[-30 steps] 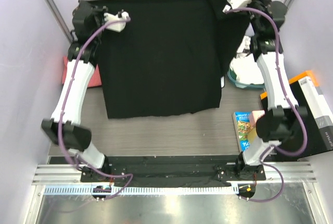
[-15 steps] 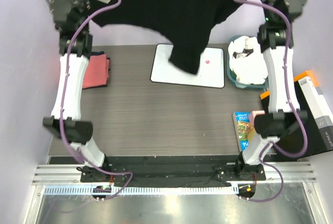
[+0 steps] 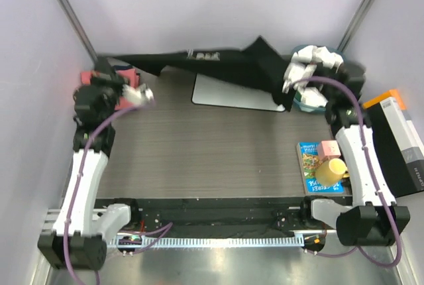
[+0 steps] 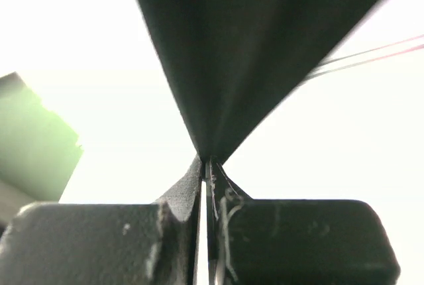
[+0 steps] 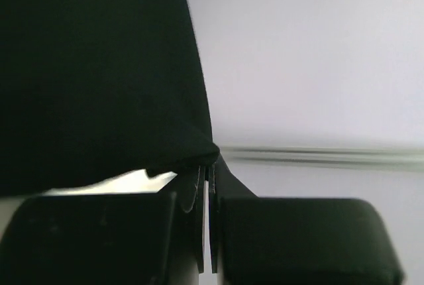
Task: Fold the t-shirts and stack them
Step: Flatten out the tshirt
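Both arms reach toward the far end of the table, and the black t-shirt point(image 3: 225, 66) is held between them, a long dark band along the back edge. The left arm point(image 3: 83, 179) rises from its base at the near left corner and runs up the left side. Its wrist bends inward at the far left, next to the coral-pink t-shirt point(image 3: 129, 79) that lies on the table there. The right arm point(image 3: 361, 159) climbs the right side in much the same way, then turns its wrist in toward the middle, above the teal bin point(image 3: 311, 105).

Seen from its wrist, the left gripper point(image 4: 207, 166) has its two jaws pressed together on a pinch of black cloth, which fans out wide and taut away from the fingertips. The right gripper point(image 5: 207, 166) is clamped the same way on a hem of the same shirt, and the fabric fills the left half of that view.

The right part of the shirt bunches into a peak and drapes over the far right corner of the white board point(image 3: 225, 94). The near part of the board shows bare. The shirt's left end trails off thin toward the left wrist. I cannot tell from above just where on the shirt each gripper has hold.
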`<state>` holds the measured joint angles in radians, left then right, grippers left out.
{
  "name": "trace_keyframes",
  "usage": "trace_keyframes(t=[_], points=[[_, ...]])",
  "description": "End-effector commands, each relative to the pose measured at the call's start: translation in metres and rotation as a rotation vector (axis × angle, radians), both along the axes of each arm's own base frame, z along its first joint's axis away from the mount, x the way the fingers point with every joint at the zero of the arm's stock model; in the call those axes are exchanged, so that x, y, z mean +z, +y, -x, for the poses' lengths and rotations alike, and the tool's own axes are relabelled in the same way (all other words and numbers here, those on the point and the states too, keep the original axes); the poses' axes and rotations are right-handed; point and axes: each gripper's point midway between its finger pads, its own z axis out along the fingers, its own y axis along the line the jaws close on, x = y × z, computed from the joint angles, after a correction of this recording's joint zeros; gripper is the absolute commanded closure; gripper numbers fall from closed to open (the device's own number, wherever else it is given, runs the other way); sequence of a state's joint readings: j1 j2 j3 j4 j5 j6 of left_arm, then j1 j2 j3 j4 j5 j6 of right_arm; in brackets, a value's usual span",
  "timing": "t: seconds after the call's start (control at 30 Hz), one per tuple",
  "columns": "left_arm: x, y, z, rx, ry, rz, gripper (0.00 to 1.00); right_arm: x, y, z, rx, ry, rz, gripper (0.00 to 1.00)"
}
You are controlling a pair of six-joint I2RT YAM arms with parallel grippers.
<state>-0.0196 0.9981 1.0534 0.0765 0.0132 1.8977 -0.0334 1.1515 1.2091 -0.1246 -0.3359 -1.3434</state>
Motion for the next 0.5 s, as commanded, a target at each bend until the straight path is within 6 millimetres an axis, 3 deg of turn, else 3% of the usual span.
trace_keyframes(t=[0.0,0.03,0.07,0.1,0.13,0.2,0.33,0.47], points=[[-0.113,-0.021,0.067,-0.132,0.346,-0.108,1.0,-0.162,0.008,0.083,0.091,0.482,0.094,0.99],[-0.138,-0.024,0.078,-0.151,0.426,-0.139,1.0,-0.175,0.009,0.093,0.103,0.529,0.1,0.99],[-0.18,-0.024,0.093,-0.162,0.573,-0.149,1.0,-0.185,0.01,0.102,0.114,0.576,0.101,0.99],[-0.191,-0.023,0.101,-0.162,0.617,-0.144,1.0,-0.203,0.011,0.12,0.129,0.676,0.104,0.99],[-0.215,-0.022,0.115,-0.168,0.727,-0.151,1.0,-0.207,0.01,0.127,0.133,0.714,0.116,0.99],[-0.229,-0.018,0.123,-0.156,0.807,-0.167,1.0,-0.224,0.01,0.147,0.162,0.825,0.154,0.99],[-0.263,-0.013,0.147,-0.158,1.015,-0.198,1.0,-0.232,0.006,0.165,0.175,0.926,0.193,0.99],[-0.274,-0.004,0.165,-0.124,1.174,-0.213,1.0,-0.239,0.004,0.183,0.189,0.997,0.217,0.99]])
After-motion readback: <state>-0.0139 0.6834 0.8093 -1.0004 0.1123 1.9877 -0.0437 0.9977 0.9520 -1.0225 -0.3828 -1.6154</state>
